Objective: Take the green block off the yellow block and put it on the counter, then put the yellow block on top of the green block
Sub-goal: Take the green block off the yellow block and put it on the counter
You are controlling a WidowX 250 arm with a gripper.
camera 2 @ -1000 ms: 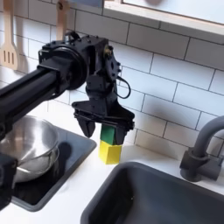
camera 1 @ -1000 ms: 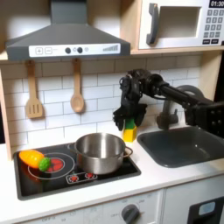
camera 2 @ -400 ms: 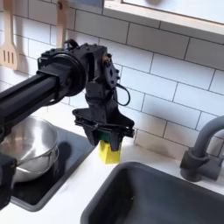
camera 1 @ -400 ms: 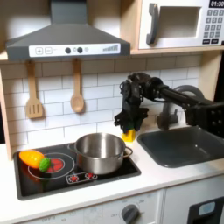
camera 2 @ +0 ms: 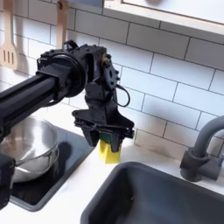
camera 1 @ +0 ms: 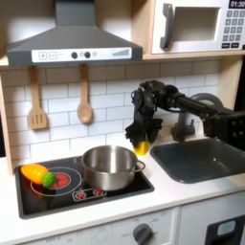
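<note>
The green block [camera 2: 107, 137] sits on top of the yellow block [camera 2: 108, 155], which stands on the off-white counter [camera 2: 80, 191] between the stovetop and the sink, close to the tiled wall. My gripper [camera 2: 107, 140] has come down over the stack. Its black fingers [camera 2: 92, 138] stand on either side of the green block with narrow gaps, so it is open. In the first exterior view the gripper [camera 1: 141, 142] covers the green block, and the yellow block [camera 1: 142, 149] peeks out below it.
A steel pot [camera 1: 108, 165] stands on the black stovetop [camera 1: 57, 189], with a rounded orange-and-green toy food [camera 1: 36, 173] at the first exterior view's left. The dark sink [camera 2: 166, 197] and its faucet [camera 2: 199, 153] lie just right of the stack. A spatula [camera 1: 37, 100] and a spoon [camera 1: 84, 96] hang on the wall.
The gripper has sunk slightly lower around the green block. In the last half second it has barely moved. Both blocks stay in place.
</note>
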